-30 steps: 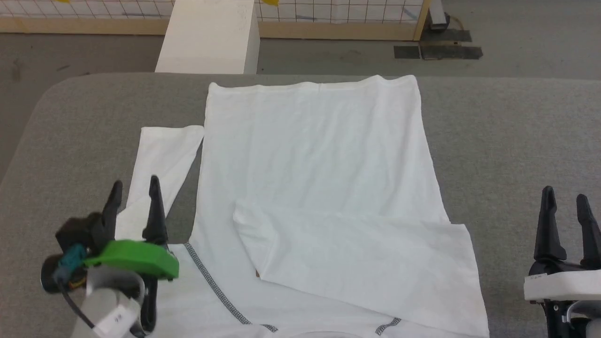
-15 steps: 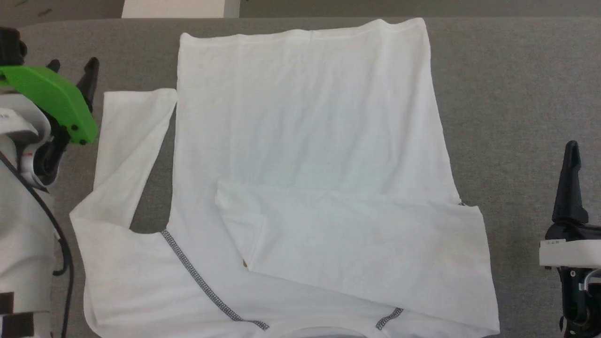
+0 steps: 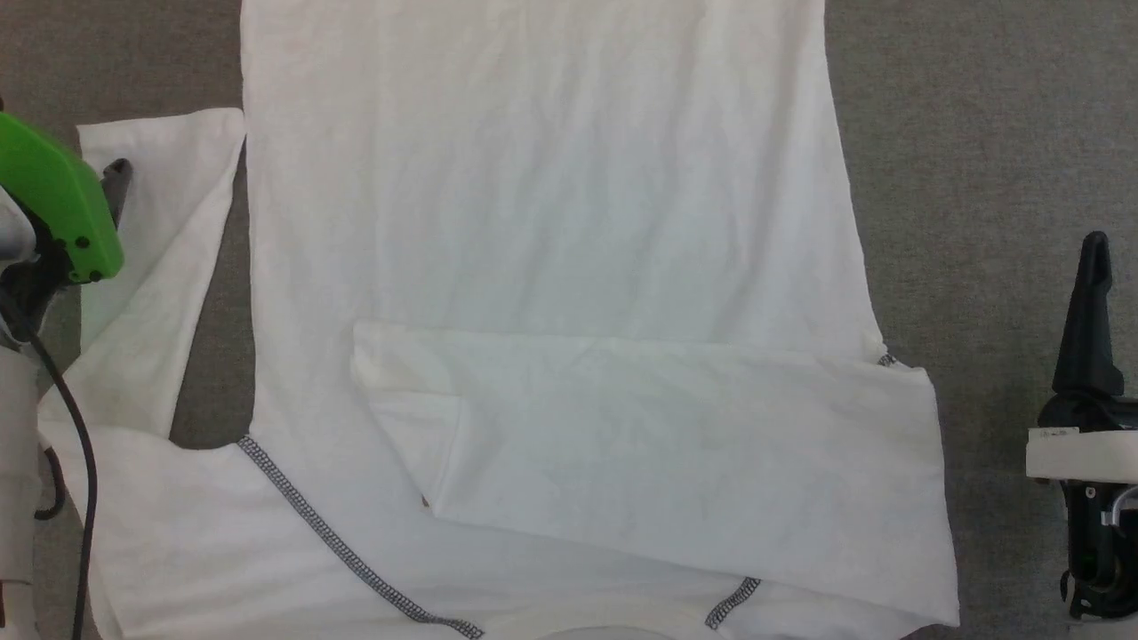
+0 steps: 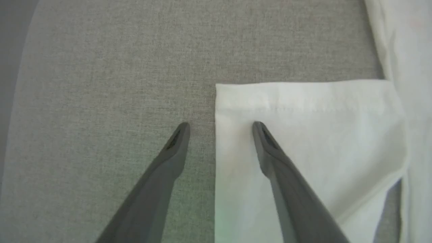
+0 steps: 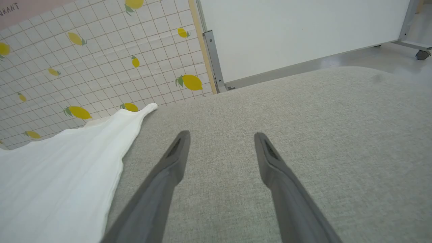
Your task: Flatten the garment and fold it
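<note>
- The garment lies spread on the grey surface. Its neck end is nearest you, its body runs away from you, and its far hem passes beyond the top of the head view.
- Expect it to be light, thin and limp. It will sag and crease from any single pinch, and the woven surface will probably grab it, so lift it rather than drag it.
- Nearest you, the dark stitched seams cross the shoulders. They look like the firmest lines in the cloth, so they are a fair hold when you fold the body.
- Just beyond them, the right sleeve is already folded inward and lies flat across the chest.
- The left sleeve lies outward, with a wedge of bare surface between it and the body. Take it by its hemmed cuff, near the outer corner, where the doubled cloth gives the fingers something to bite.
- The left gripper is spread wide and empty, poised at that corner. One finger is over the cloth, the other is over bare surface, and the sleeve's edge runs between them. You cannot tell whether the tips touch.
- The right gripper is also fully spread and empty. It sits over bare surface to the garment's right, apart from the cloth.
</note>
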Robot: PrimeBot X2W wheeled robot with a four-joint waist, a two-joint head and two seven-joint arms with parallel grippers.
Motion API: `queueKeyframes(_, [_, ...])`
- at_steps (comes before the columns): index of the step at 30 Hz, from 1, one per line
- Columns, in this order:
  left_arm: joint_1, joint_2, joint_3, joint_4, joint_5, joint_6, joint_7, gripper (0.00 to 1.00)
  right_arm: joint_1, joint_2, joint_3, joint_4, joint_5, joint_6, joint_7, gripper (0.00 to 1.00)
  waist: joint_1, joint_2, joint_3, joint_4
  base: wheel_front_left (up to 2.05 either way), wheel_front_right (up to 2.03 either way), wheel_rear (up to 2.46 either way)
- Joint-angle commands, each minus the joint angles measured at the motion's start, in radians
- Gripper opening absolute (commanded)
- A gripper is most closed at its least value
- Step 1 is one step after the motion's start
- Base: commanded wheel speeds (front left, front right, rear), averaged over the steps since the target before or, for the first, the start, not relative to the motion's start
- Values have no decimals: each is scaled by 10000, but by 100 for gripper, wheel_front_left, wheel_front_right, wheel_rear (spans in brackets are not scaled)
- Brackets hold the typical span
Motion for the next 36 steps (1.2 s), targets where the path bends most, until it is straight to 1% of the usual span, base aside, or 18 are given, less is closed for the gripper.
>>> queueKeyframes(1, [135, 70, 20, 46, -28, 72, 110, 100, -159, 6, 8, -97, -54, -13, -58, 100, -1, 0, 181, -46, 0, 0, 0])
queueKeyframes(5, [270, -98, 65, 179, -364, 81, 522, 100, -190, 6, -8, -143, -61, -13, -46, 100, -1, 0, 234, 33, 0, 0, 0])
queueKeyframes(6, [291, -194, 83, 191, -543, 40, 649, 44, -196, 6, -13, -149, -67, -13, -39, 100, -1, 0, 236, 60, 0, 0, 0])
queueKeyframes(7, [291, -273, 97, 154, -707, -14, 683, 3, -201, 6, -19, -148, -72, -13, -30, 100, -1, 0, 229, 90, 0, 0, 0])
queueKeyframes(8, [297, -328, 108, 139, -821, -45, 705, 0, -209, 6, -21, -139, -74, -13, -22, 100, -1, 0, 212, 111, 0, 0, 0])
queueKeyframes(9, [303, -376, 107, 117, -924, -79, 708, 0, -222, 6, -32, -115, -79, -13, -17, 100, -1, 0, 177, 143, 0, 0, 0])
queueKeyframes(12, [265, -521, 343, 10, -1196, -84, 247, 0, -238, 6, -29, -58, -74, -13, -33, 100, -1, 0, 26, 214, 0, 0, 0])
queueKeyframes(15, [249, -624, 812, -83, -1555, -28, -420, 0, -202, 6, -20, 34, -54, -13, -57, 100, -1, 0, -213, 277, 0, 0, 0])
queueKeyframes(17, [289, -628, 1227, -144, -1772, 95, -942, 0, -171, 7, 3, 137, -37, -13, -80, 100, -1, 0, -419, 325, 0, 0, 0])
queueKeyframes(21, [695, -377, 2040, -165, -1983, 446, -1810, 0, -69, 7, 33, 356, 43, -13, -150, 100, -1, 0, -878, 469, 0, 0, 0])
queueKeyframes(24, [1176, -118, 2667, -60, -2107, 795, -2224, 0, 50, 7, 55, 512, 91, -13, -191, 100, -1, 0, -1240, 601, 0, 0, 0])
queueKeyframes(26, [1537, 88, 3135, 61, -2244, 939, -2498, 0, 114, 7, 67, 619, 132, -13, -217, 100, -1, 0, -1461, 704, 0, 0, 0])
queueKeyframes(29, [2075, 341, 3609, 263, -2369, 963, -2833, 0, 230, 7, 42, 754, 151, -13, -255, 100, -1, 0, -1781, 918, 0, 0, 0])
queueKeyframes(30, [2566, 468, 3962, 325, -2491, 821, -3287, 0, 418, 7, -8, 837, 172, -13, -259, 100, -1, 0, -2126, 1197, 0, 0, 0])
queueKeyframes(32, [2736, 488, 4072, 238, -2550, 727, -3473, 0, 504, 7, -7, 852, 163, -13, -239, 100, -1, 0, -2277, 1324, 0, 0, 0])
queueKeyframes(36, [2962, 481, 4133, -226, -2769, 386, -3537, 0, 618, 7, 35, 920, 183, -13, -213, 100, -1, 0, -2599, 1465, 0, 0, 0])
